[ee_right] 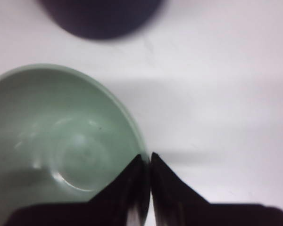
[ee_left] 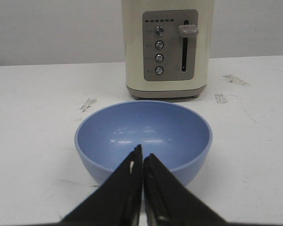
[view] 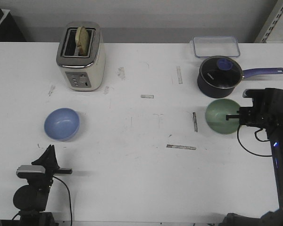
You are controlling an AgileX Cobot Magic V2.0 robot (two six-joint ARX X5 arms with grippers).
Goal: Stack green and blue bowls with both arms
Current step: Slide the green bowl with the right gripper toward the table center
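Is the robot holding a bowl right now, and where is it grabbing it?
The right gripper is shut on the green bowl, pinching its rim. The left gripper is shut short of the blue bowl, holding nothing.

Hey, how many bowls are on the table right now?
2. The blue bowl sits on the table's left side, in front of the toaster. The green bowl sits on the right, just in front of the saucepan, at the right claw. None seem hidden.
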